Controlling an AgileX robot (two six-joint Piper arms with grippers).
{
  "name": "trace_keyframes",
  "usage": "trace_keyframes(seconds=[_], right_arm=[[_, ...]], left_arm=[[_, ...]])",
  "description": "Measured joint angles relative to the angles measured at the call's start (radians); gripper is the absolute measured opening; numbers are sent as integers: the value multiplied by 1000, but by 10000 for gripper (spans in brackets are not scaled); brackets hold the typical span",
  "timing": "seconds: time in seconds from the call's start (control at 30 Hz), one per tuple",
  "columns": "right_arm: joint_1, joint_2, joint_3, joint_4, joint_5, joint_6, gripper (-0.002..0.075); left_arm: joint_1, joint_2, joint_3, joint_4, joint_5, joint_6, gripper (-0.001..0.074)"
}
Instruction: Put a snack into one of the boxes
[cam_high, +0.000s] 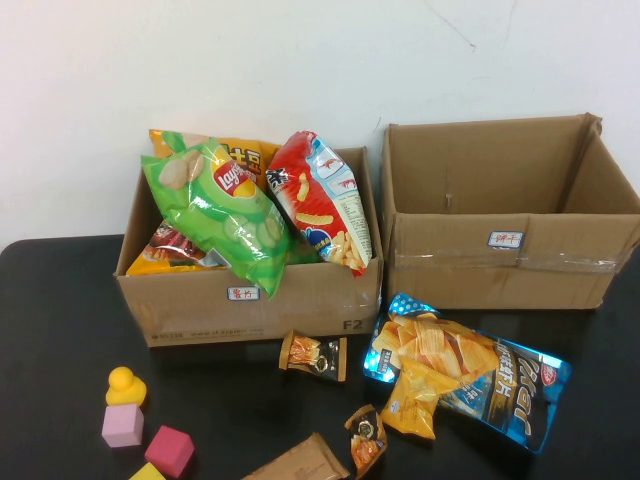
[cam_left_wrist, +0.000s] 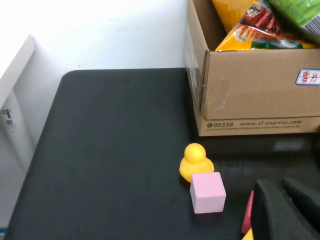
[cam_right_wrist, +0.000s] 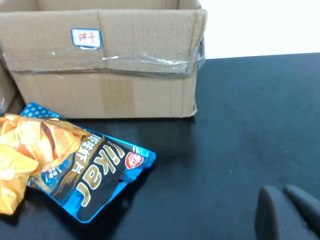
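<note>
Snack bag (cam_right_wrist: 75, 167) lies on the table beyond the right gripper (cam_right_wrist: 290, 215), whose jaws look nearly closed and empty; left gripper (cam_left_wrist: 285, 210) likewise. Its slippery foil could slide away when pinched.

My dark left gripper (cam_left_wrist: 280, 212) hangs short of a pink cube (cam_left_wrist: 207, 192) and yellow duck (cam_left_wrist: 195, 161); my dark right gripper (cam_right_wrist: 287, 212) hangs near a blue-and-orange chip bag (cam_right_wrist: 70, 165) and a brown box (cam_right_wrist: 100, 55).
</note>
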Motion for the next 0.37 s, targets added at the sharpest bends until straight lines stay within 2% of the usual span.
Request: trace_keyframes(seconds=[0.37], right_arm=[[20,0,0,2,0,0,-1]], left_arm=[[0,0,0,0,0,0,-1]])
